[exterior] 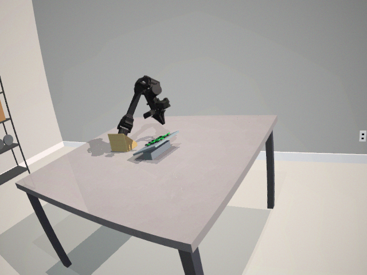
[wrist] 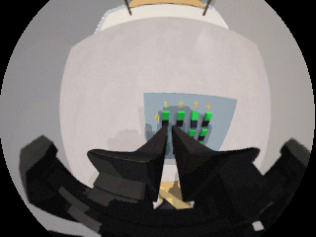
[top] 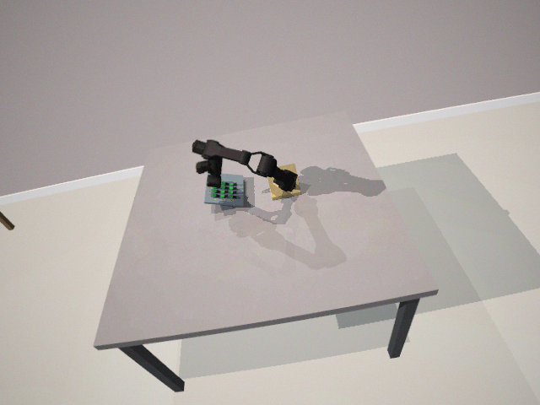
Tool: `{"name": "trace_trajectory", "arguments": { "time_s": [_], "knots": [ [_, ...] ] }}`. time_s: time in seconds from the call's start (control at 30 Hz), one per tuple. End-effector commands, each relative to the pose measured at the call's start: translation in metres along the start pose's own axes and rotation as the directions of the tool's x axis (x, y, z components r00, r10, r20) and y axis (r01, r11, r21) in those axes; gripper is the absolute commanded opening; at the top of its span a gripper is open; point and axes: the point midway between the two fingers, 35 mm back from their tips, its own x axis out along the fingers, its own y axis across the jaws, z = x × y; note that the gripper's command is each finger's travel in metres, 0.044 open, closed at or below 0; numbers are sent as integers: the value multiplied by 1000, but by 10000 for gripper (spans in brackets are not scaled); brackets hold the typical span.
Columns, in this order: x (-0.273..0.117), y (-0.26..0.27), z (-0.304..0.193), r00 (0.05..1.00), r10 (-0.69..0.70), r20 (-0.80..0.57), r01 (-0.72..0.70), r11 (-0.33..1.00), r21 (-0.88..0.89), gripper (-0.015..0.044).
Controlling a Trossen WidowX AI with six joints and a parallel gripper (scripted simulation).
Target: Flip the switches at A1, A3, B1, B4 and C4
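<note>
- While the arm (top: 230,153) (exterior: 135,103) bends out over the surface (top: 261,283) (exterior: 166,192) (wrist: 114,74), its jaws (top: 213,181) (exterior: 163,123) point downward, pressed nearly together with nothing pinched between them.
- The tips hang above the panel (top: 233,177) (exterior: 175,133) (wrist: 222,106), apart from it in the exterior view.
- The blue-grey panel sits tilted on a grey stand (exterior: 161,150), in front of the arm's yellowish, wedge-shaped base block (top: 278,193) (exterior: 118,142), its far edge the higher one.
- Green-and-black switches stand in rows on it; yellow numbers 1 to 4 run along the top in the wrist view, with the letter A beside the first row.
- In row A, switches A1 (wrist: 165,118), A2 (wrist: 181,118), A3 (wrist: 195,118) and A4 (wrist: 207,118) all show green at the end by the numbers and black at the other.
- Lower down, the jaws hide much of columns 1 and 2, so B1 and the lower rows there cannot be read.
- Which ends are raised is too small to tell.
</note>
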Motion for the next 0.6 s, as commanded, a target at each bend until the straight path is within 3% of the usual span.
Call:
{"name": "trace_trajectory", "arguments": {
  "time_s": [0.0,0.57],
  "knots": [
    [28,3,-3,999,11,-32,-11,1000,8,0],
    [48,3,-3,999,12,-31,-12,1000,8,0]
  ]
}}
